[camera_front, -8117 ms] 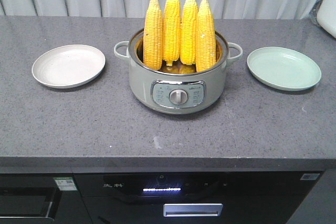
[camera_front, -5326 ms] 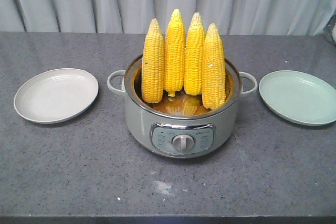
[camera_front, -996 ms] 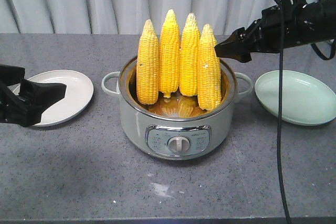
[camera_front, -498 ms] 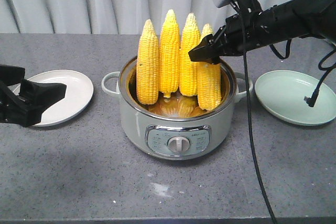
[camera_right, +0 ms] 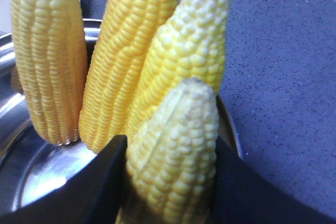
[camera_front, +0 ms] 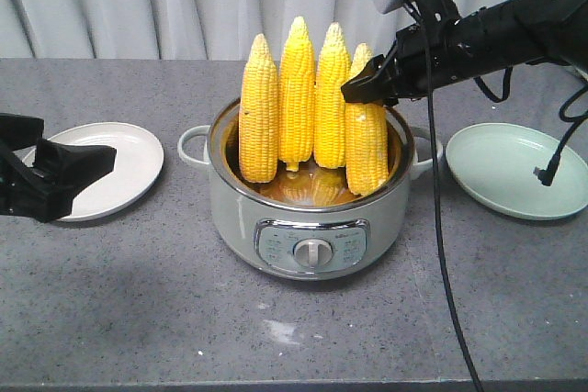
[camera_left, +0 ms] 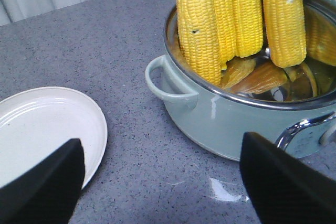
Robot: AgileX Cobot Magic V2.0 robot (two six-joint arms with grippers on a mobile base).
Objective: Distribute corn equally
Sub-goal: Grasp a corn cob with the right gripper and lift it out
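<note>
Several yellow corn cobs stand upright, tips up, in a grey-green electric pot (camera_front: 308, 227) at the middle of the counter. My right gripper (camera_front: 363, 89) reaches in from the right and is shut on the upper part of the rightmost cob (camera_front: 366, 149). In the right wrist view both black fingers (camera_right: 105, 182) press against that cob (camera_right: 176, 145). My left gripper (camera_front: 55, 176) hovers open over the near edge of the white plate (camera_front: 129, 158), holding nothing. The left wrist view shows its gripper (camera_left: 163, 192) above bare counter between the plate (camera_left: 42, 124) and the pot (camera_left: 220, 119).
A pale green plate (camera_front: 514, 167) lies right of the pot, below the right arm. A black cable (camera_front: 432, 190) hangs from that arm in front of the pot's right handle. A grey curtain closes the back; the counter's front edge runs along the bottom.
The right arm swung in from the right and its jaws came around the rightmost cob, then drew back slightly. The cob still stands in the pot. The left arm rose and its gripper opened.
</note>
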